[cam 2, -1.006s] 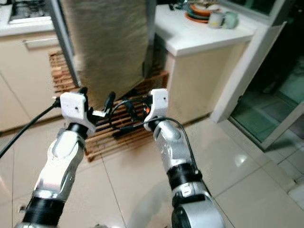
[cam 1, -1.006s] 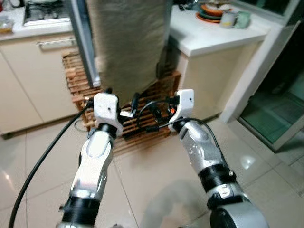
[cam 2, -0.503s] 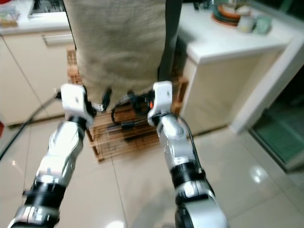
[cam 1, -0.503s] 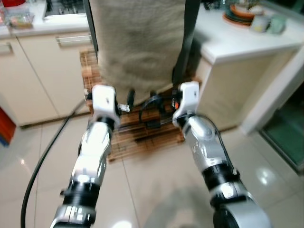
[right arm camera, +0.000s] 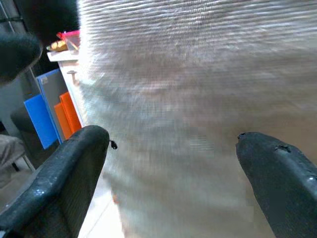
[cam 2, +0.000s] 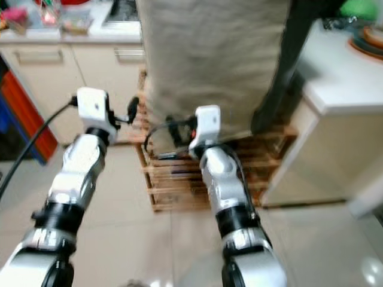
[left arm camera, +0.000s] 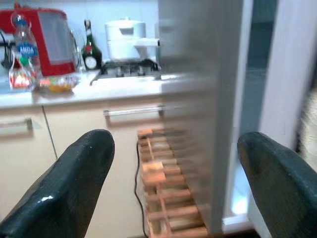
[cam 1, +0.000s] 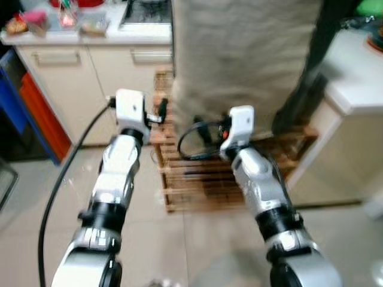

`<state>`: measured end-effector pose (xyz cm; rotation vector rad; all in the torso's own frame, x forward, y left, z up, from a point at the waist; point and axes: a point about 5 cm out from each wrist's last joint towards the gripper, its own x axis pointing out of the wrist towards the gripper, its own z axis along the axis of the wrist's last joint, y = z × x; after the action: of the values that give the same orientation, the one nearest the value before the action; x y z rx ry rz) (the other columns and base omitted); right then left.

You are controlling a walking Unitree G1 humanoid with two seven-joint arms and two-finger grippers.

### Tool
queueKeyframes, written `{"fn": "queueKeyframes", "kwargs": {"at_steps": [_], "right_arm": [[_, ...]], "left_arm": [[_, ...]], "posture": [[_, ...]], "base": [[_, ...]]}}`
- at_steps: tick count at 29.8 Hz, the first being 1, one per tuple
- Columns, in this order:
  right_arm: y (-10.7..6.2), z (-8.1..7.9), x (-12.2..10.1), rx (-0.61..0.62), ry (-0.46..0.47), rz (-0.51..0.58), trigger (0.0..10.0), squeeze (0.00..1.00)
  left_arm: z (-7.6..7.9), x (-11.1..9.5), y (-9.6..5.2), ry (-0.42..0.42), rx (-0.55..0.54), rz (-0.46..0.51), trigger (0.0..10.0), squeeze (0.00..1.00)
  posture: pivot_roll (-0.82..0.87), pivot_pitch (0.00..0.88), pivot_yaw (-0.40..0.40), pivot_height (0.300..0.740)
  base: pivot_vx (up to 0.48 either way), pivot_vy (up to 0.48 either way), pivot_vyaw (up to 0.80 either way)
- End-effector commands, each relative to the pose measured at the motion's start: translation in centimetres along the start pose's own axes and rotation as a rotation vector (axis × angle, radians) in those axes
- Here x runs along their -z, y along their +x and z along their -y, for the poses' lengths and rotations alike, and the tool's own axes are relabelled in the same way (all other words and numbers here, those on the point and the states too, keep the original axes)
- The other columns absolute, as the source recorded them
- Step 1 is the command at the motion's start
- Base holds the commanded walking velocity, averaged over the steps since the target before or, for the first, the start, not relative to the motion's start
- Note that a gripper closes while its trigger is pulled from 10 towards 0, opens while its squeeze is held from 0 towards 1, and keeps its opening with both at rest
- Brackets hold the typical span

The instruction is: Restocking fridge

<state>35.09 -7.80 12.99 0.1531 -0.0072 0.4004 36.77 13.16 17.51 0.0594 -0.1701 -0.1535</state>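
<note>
Wooden crate (cam 1: 203, 179) and beige fridge front (cam 1: 239, 54) stand ahead.

Two silver arms, glossy metal shells with black ring joints at the elbows and forearms. Each wrist ends in a white boxy block: left arm (cam 1: 119, 179), right arm (cam 1: 263, 191). A thick black cable (cam 1: 57, 191) runs from the left wrist block down along the outside of the left arm. Thinner black wires (cam 1: 194, 140) loop in front of the right wrist block, with a small orange-red spot beside them. Left gripper (left arm camera: 171, 183) and right gripper (right arm camera: 173, 183) both have broad, rounded black fingers (left arm camera: 74, 173) with a slightly rough matte surface, set wide apart
</note>
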Motion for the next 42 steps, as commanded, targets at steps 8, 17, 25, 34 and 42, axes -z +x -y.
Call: {"fn": "queueKeyframes", "kwargs": {"at_steps": [8, 17, 25, 34, 42], "right_arm": [[0.4, 0.8, -0.6, 0.062, -0.001, 0.016, 10.0, 0.00], [-0.1, 1.2, -0.2, 0.086, 0.007, 0.025, 10.0, 0.00], [-0.7, 1.1, -0.1, 0.092, -0.072, 0.060, 10.0, 0.00], [-4.4, 6.8, 2.3, 0.378, -0.154, 0.000, 10.0, 0.00], [-8.5, 10.3, 4.5, 0.523, -0.196, -0.078, 10.0, 0.00]], "left_arm": [[0.8, -0.7, 1.1, 0.076, 0.040, 0.030, 10.0, 0.00], [0.6, 0.4, -0.7, 0.031, 0.048, 0.032, 10.0, 0.00], [1.1, 1.5, -2.1, 0.036, 0.075, 0.020, 10.0, 0.00], [1.2, 4.8, -4.2, -0.019, 0.102, -0.102, 10.0, 0.00], [-1.5, 8.7, -7.6, -0.103, -0.028, -0.301, 10.0, 0.00]], "posture": [[-0.14, 0.000, 0.042, 0.740], [-0.13, 0.000, 0.055, 0.740], [-0.11, 0.000, 0.032, 0.740], [-0.12, 0.000, 0.027, 0.740], [-0.13, 0.000, 0.040, 0.740]], "base": [[0.326, 0.000, 0.37], [0.000, 0.000, 0.00], [0.000, 0.000, -0.10], [0.000, 0.000, -0.78], [0.000, 0.000, -0.79]]}}
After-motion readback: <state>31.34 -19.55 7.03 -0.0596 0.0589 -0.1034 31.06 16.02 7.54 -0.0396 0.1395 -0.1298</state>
